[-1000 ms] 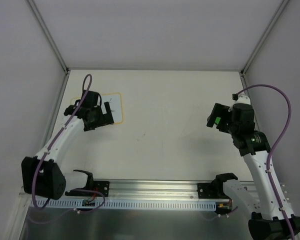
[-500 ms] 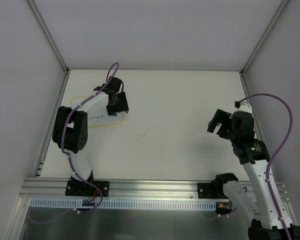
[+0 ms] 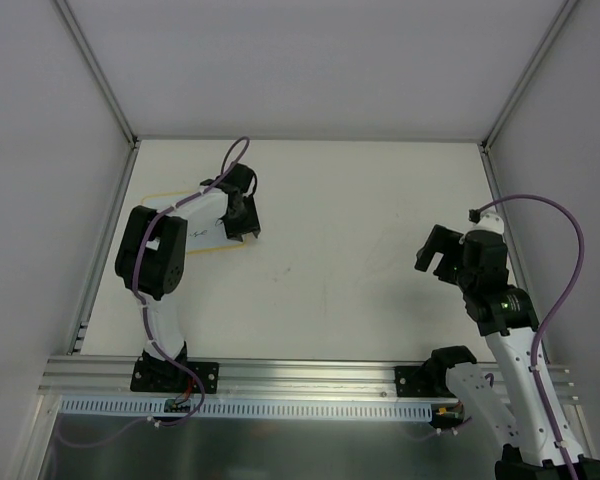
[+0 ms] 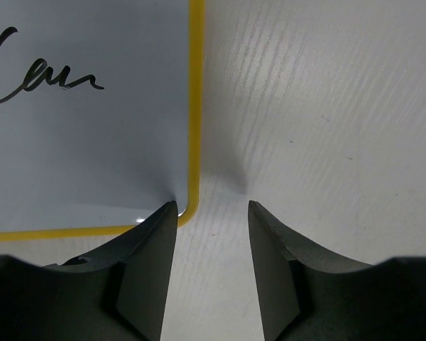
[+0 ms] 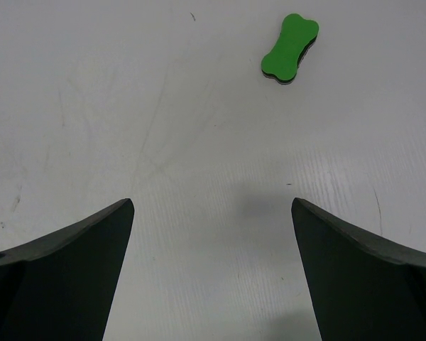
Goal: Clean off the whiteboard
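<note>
Your left hand (image 4: 211, 207), half-closed and grasping nothing at the whiteboard (image 4: 92, 156) corner, risks shoving it askew; your right hand (image 5: 211, 206) hangs released.

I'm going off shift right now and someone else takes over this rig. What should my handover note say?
Left gripper: jaws partly apart, holding nothing, at a corner of the whiteboard.
Right gripper: wide open and empty above the table. The green eraser lies ahead of it, untouched.
Done: nothing erased; black writing is on the whiteboard.
Left: pick up the eraser, then wipe off the writing.
</note>
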